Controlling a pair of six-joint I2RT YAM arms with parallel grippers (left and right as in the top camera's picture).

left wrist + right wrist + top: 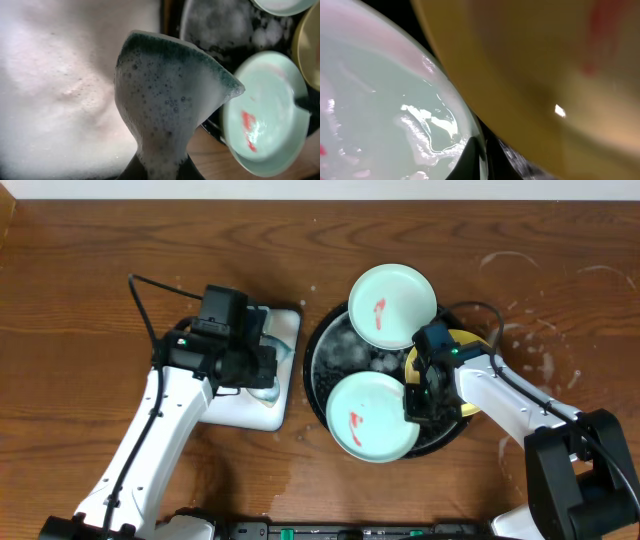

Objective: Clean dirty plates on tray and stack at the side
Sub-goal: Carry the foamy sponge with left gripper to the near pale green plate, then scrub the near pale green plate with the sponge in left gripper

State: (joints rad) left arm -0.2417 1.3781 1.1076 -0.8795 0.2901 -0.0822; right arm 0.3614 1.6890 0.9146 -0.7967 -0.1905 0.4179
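The black tray (316, 370) holds soapy water and three plates. A mint-green plate (392, 305) with a red smear leans on its far rim. A second smeared mint-green plate (370, 418) lies at the near side, and my right gripper (412, 402) is shut on its right rim. In the right wrist view the gripper (482, 160) pinches that rim, one finger inside the plate (380, 110). The yellow plate (464, 338) sits under the right arm, close beside it (545, 75). My left gripper (162, 170) is shut on a foamy green sponge (170, 95).
A white rectangular tray (255, 415) full of suds lies left of the black tray, under the left gripper (262, 375). Whitish water streaks (530, 330) mark the wooden tabletop at the right.
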